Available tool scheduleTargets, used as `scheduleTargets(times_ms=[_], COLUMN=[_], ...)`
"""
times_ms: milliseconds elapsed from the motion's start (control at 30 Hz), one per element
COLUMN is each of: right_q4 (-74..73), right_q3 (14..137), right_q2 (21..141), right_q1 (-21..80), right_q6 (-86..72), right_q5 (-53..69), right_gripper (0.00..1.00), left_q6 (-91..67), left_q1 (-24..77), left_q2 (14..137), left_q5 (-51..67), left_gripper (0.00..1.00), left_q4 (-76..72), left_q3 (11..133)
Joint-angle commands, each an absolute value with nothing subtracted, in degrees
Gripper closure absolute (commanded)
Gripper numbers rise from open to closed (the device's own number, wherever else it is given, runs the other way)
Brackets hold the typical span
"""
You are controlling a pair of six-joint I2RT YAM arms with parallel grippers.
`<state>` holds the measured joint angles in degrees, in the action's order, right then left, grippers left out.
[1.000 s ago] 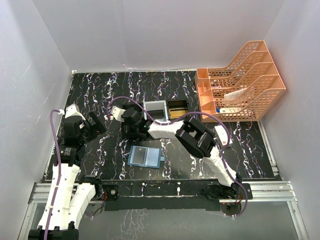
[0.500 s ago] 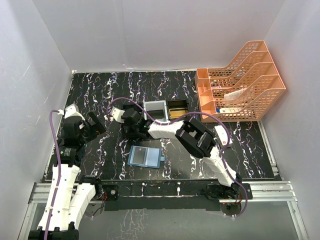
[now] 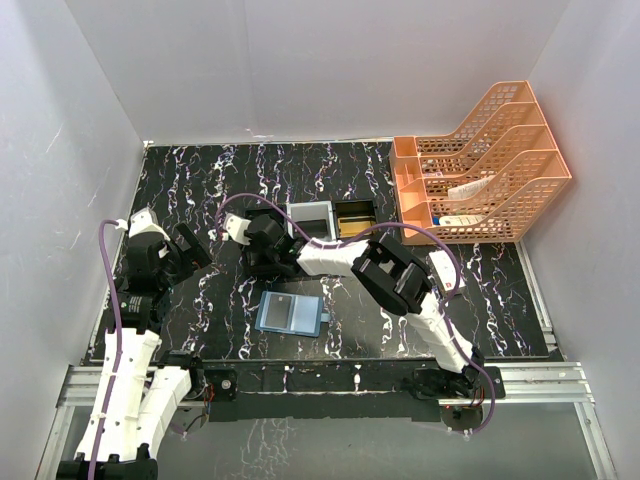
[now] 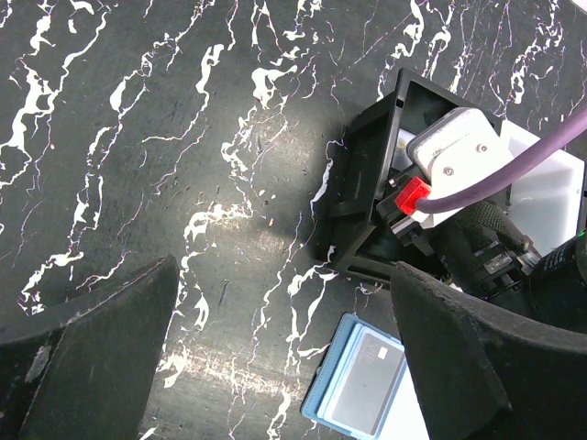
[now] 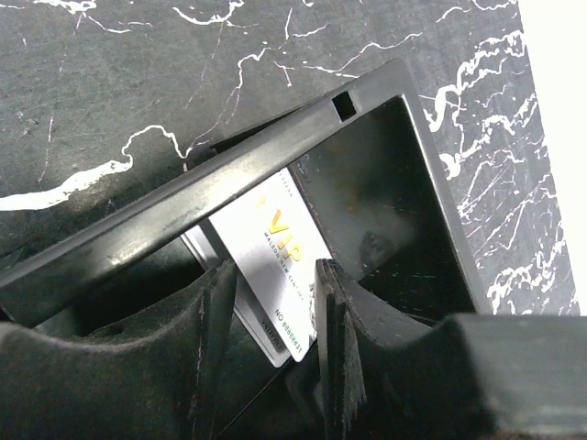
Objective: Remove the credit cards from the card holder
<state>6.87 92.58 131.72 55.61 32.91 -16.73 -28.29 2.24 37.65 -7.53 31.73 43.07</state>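
my right end effector is down in the left, black compartment of the three-part tray, at the back middle of the table. in the right wrist view its fingers stand a little apart and are clamped on nothing. a silver-grey card with "vip" in gold sits inside that compartment. its upper part is hidden behind the compartment wall and its lower corner lies between the fingertips. i cannot tell whether it touches a pad.

my left end effector hangs over the left part of the table, well apart from the tray. its jaws are spread wide with nothing held between them.

the blue card holder lies flat on the table in front of the tray, near the front edge, apart from both end effectors. the left wrist view shows a grey card on its lighter blue face; i cannot tell whether it is tucked into a pocket.

an orange file rack stands at the back right. a white box lies beside the right arm.
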Motion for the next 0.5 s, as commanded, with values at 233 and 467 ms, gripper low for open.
scheduleTargets(times_ms=[233,467], right_q4=[8.52,17.35], right_q3=[93.63,83.98], right_q2=[125.16,115.18], right_q1=[55.01,54.87], right_q6=[27.33,18.93], right_q5=[-9.62,-11.59], right_gripper=[0.56,0.48], left_q6=[-27.60,-27.59], left_q1=[2.04,2.02], left_q2=[37.35,37.30], left_q5=[-7.65,-7.49], left_gripper=[0.01,0.01], left_q4=[31.90,31.92], left_q3=[43.39,43.36])
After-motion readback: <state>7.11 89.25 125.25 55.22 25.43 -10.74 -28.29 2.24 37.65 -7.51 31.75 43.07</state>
